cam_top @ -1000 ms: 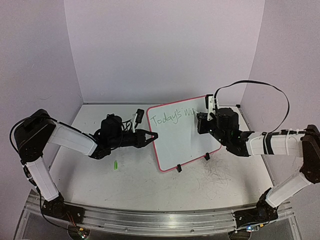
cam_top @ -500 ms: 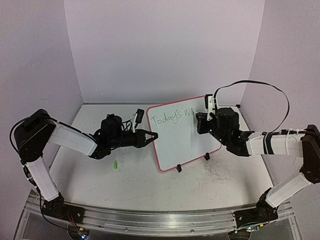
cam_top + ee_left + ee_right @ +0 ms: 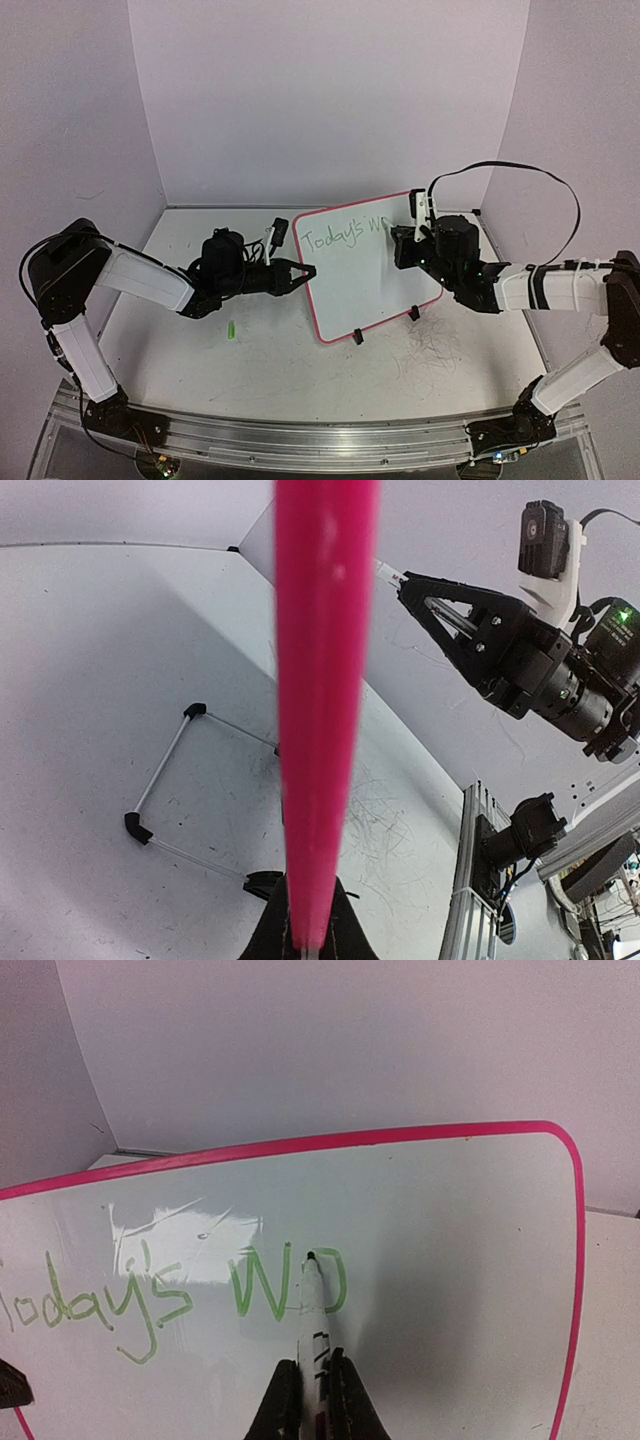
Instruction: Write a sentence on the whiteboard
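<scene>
Marker (image 3: 311,1305) clamped in right gripper (image 3: 313,1375) touches whiteboard (image 3: 365,285) at end of sentence (image 3: 150,1295); left gripper (image 3: 305,272) pinches board's nine o'clock rim.

The black two-finger right gripper (image 3: 401,246) has moved marginally leftward across the small white rectangular whiteboard with a thin pink rim (image 3: 365,290). The thin green handwritten line (image 3: 170,1300) has grown longer. Where only a short stroke stood after the W earlier, a rounded letter now follows it. The white marker pen (image 3: 311,1310) has its tip at the top of that new letter.
</scene>
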`<control>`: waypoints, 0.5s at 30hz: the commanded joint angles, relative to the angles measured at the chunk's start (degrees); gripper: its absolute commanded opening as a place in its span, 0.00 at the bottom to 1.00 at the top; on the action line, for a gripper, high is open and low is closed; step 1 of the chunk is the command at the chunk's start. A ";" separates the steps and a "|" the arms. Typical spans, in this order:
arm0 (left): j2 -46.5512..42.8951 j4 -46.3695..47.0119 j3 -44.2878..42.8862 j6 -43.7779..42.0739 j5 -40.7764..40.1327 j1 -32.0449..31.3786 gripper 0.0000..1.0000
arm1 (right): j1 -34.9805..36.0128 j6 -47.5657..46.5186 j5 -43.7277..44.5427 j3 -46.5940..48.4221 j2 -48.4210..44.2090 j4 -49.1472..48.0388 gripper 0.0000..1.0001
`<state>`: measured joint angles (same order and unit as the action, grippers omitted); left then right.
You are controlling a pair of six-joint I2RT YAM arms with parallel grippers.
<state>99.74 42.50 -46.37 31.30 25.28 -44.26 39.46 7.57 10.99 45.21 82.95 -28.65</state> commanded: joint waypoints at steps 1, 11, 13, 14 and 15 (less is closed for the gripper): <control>-2.29 0.45 0.49 -1.17 0.21 -0.34 0.00 | -0.19 0.09 -1.02 0.30 -3.26 0.51 0.00; -2.58 0.38 0.58 -1.33 0.18 -0.32 0.00 | -2.93 0.17 -1.51 -3.81 -7.98 0.13 0.00; -2.62 0.43 0.58 -1.29 0.10 -0.35 0.00 | -3.53 0.20 -1.94 -4.11 -8.02 0.13 0.00; -2.61 0.41 0.59 -1.25 0.13 -0.37 0.00 | -3.76 0.16 -2.21 -4.21 -8.08 0.12 0.00; -2.58 0.35 0.58 -1.25 0.15 -0.35 0.00 | -3.99 0.16 -2.61 -4.27 -8.15 0.15 0.00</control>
<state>99.59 42.46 -46.37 30.94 25.26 -44.34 36.33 7.55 9.66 41.64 75.94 -27.33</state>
